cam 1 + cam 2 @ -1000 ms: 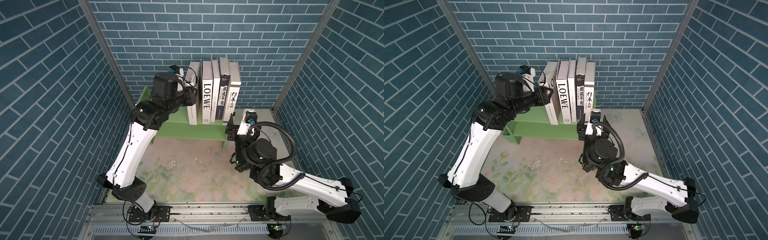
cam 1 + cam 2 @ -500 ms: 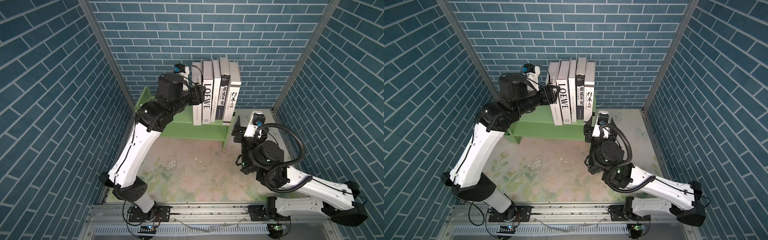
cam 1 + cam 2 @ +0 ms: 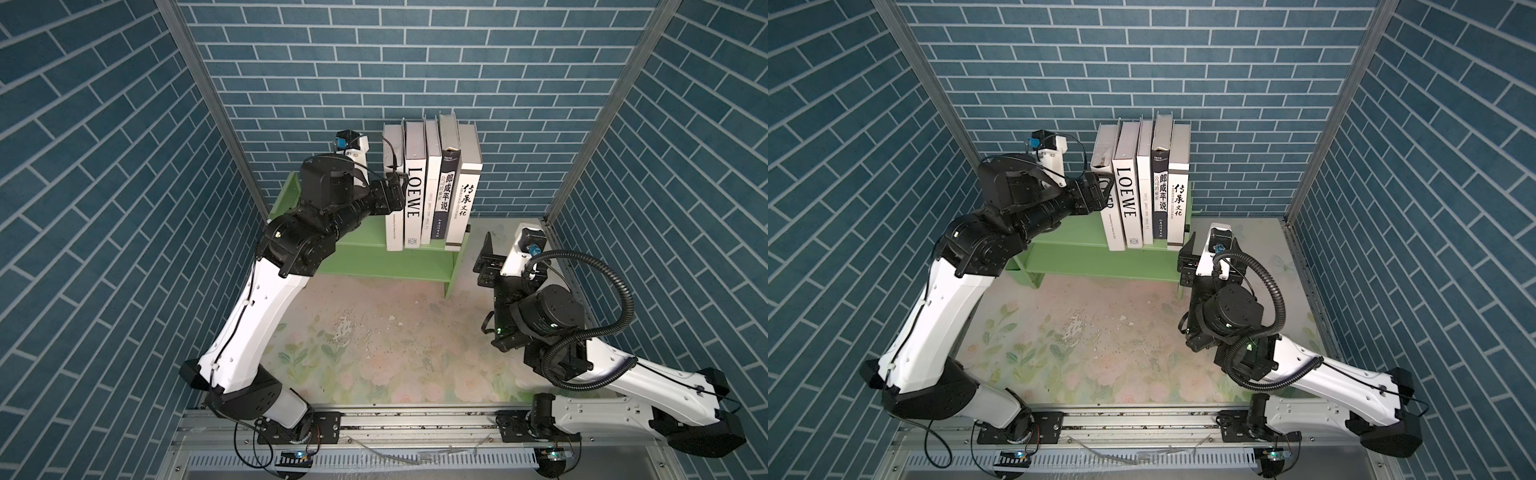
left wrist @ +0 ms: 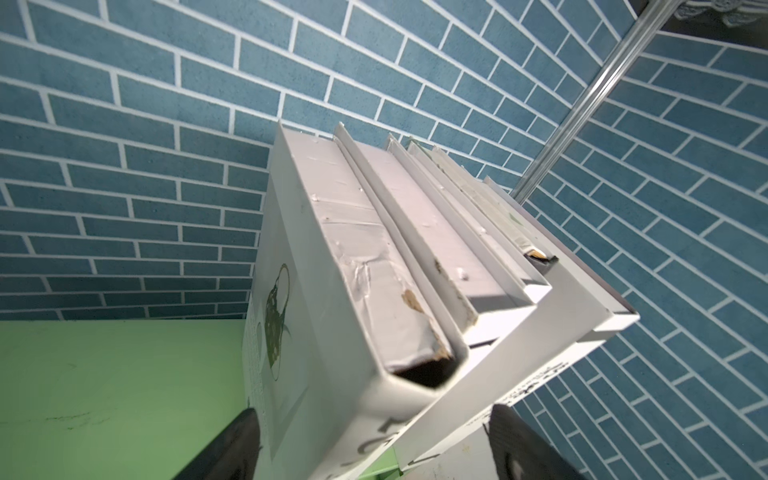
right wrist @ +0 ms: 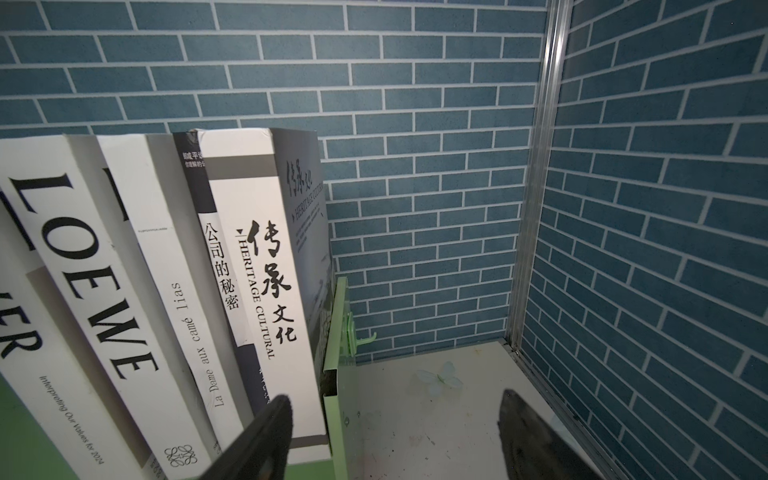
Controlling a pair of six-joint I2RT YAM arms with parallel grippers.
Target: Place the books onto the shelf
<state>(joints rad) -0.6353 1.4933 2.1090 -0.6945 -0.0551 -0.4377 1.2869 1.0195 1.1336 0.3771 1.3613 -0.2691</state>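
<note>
Left fingers: spread wide, leftmost white hardcover book between them.
Right fingers: spread, pinching nothing; green wooden shelf end wall beside them.
Book row: five, upright.

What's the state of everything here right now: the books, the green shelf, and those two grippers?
Five books: upright, spines out, packed together at the shelf's right end.
Green shelf: standing, carrying all five books.
Left gripper: open, jaws either side of the leftmost book's spine.
Right gripper: open, holding nothing, beside the shelf's right end.
</note>
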